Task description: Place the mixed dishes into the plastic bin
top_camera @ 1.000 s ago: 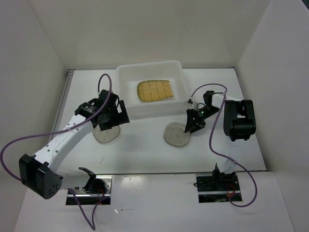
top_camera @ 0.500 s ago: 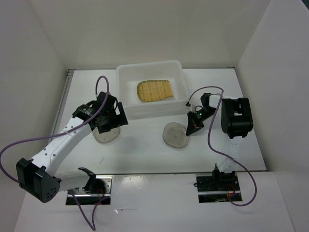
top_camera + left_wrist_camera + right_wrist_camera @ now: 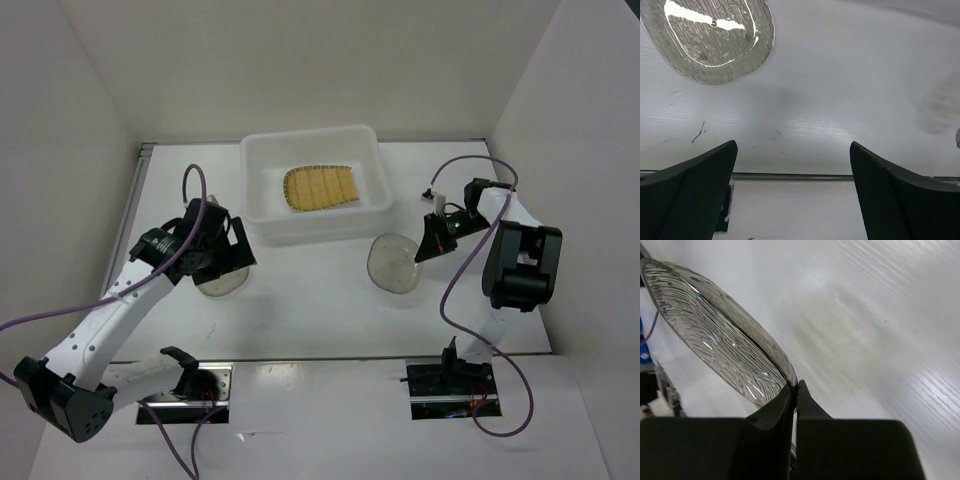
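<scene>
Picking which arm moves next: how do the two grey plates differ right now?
The left plate lies flat on the table; the right plate is tilted. The left plate is free, the open left claw short of it; the right plate is pinched at its rim by the shut right claw. Both are translucent, ridged and outside the bin.

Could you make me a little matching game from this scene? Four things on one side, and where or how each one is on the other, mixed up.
Things:
1. tan plate
2. right-side greyish plate
3. left-side greyish plate
4. left gripper

States:
A. lying flat on the table
B. open, holding nothing
C. inside the plastic bin
D. tilted, pinched at its rim by the right gripper

Pairs: 1-C, 2-D, 3-A, 4-B
</scene>
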You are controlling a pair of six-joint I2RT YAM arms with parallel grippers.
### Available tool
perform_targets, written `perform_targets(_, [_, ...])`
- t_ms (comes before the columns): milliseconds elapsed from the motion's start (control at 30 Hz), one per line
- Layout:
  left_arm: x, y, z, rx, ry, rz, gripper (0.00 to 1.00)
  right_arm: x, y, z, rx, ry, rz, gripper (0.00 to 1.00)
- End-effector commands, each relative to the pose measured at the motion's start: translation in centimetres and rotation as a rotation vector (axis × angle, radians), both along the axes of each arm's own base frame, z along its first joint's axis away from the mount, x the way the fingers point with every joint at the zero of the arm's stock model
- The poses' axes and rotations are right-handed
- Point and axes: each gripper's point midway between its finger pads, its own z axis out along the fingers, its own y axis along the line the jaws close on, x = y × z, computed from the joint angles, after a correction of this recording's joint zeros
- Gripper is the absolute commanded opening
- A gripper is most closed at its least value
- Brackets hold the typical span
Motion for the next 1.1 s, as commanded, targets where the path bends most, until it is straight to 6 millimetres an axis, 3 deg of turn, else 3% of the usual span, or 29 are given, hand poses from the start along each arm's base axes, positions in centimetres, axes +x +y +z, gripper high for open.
perform_targets(0, [-0.6, 0.7, 0.8, -0.002, -0.02, 0.02, 0.99, -0.6, 1.7, 7.2, 0.116, -0.226, 0.138, 0.0])
perform_targets(67, [0.0, 0.5, 1.5, 0.003, -0.057, -0.01, 0.99, -0.1, 1.8, 9.6, 0.104, -0.303, 0.127, 0.0])
perform_targets(167, [0.7, 0.3, 1.5, 0.018, -0.079, -0.043, 0.99, 2.4, 2.3, 13.3, 0.108, -0.372, 0.097, 0.0])
perform_targets(200, [1.0, 0.5, 1.7, 0.019, -0.093, -0.041, 0.99, 4.0, 2.7, 15.6, 0.105, -0.408, 0.078, 0.0])
perform_targets(233, [1.8, 0.1, 2.2, 0.011, -0.132, -0.066, 0.99, 4.7, 3.8, 16.6, 0.112, -0.412, 0.091, 0.0])
perform_targets(267, [2.1, -0.1, 1.8, 0.004, -0.128, -0.078, 0.99, 6.7, 3.8, 18.2, 0.126, -0.446, 0.076, 0.0])
perform_targets(333, [3.3, -0.7, 1.9, -0.015, -0.151, -0.102, 0.99, 8.5, 4.4, 18.8, 0.091, -0.477, 0.074, 0.0])
perform_targets(433, [4.2, -1.2, 1.1, -0.015, -0.155, -0.152, 0.99, 10.4, 2.2, 16.8, -0.067, -0.486, 0.063, 0.0])
perform_targets(500, [4.3, -1.3, 0.7, -0.007, -0.16, -0.163, 0.99, 11.2, 2.1, 18.2, -0.071, -0.537, 0.054, 0.0])
perform_targets(567, [4.3, -1.0, 0.3, -0.004, -0.151, -0.154, 0.99, 13.1, 2.7, 21.8, -0.033, -0.655, 0.023, 0.0])
perform_targets(600, [4.5, -0.6, 0.3, -0.003, -0.151, -0.142, 0.99, 14.4, 2.6, 21.8, -0.026, -0.652, 0.003, 0.0])
perform_targets(633, [4.3, -0.6, 0.0, -0.006, -0.141, -0.135, 0.99, 15.6, 2.6, 24.0, -0.018, -0.7, -0.027, 0.0])
perform_targets(667, [4.4, -0.5, 0.0, -0.017, -0.137, -0.124, 0.99, 17.3, 3.0, 23.0, -0.007, -0.683, -0.031, 0.0])
perform_targets(700, [4.5, -0.6, -0.2, -0.019, -0.142, -0.124, 0.99, 18.2, 3.0, 23.3, -0.002, -0.687, -0.044, 0.99])
perform_targets(733, [4.6, -0.7, 0.2, -0.03, -0.158, -0.116, 0.99, 19.5, 3.6, 25.6, 0.017, -0.741, -0.069, 0.01])
perform_targets(767, [4.8, -0.8, -0.3, -0.036, -0.158, -0.109, 0.99, 20.4, 3.6, 25.8, 0.028, -0.744, -0.088, 0.0])
perform_targets(800, [4.9, -0.6, -0.5, -0.029, -0.163, -0.102, 0.99, 21.9, 4.1, 24.2, 0.041, -0.712, -0.095, 0.0])
perform_targets(833, [5.1, -0.4, -0.5, -0.025, -0.165, -0.083, 0.99, 22.7, 4.6, 25.5, 0.059, -0.74, -0.11, 0.0])
perform_targets(867, [5.2, -0.2, -0.5, -0.025, -0.166, -0.054, 0.99, 23.4, 5.6, 25.2, 0.061, -0.74, -0.104, 0.0])
perform_targets(900, [5.3, 0.0, -0.5, -0.018, -0.169, -0.034, 0.99, 24.9, 6.3, 22.8, 0.068, -0.697, -0.101, 0.0])
perform_targets(933, [5.7, 0.6, -0.4, 0.0, -0.168, -0.011, 0.99, 25.4, 7.1, 23.9, 0.091, -0.729, -0.097, 0.0])
perform_targets(967, [5.7, 0.6, -0.4, -0.006, -0.167, -0.002, 0.99, 25.6, 8.7, 23.1, 0.104, -0.711, -0.077, 0.0])
perform_targets(1067, [6.3, 1.3, -0.5, 0.018, -0.162, 0.039, 0.99, 27.0, 11.0, 21.0, 0.155, -0.68, -0.061, 0.0])
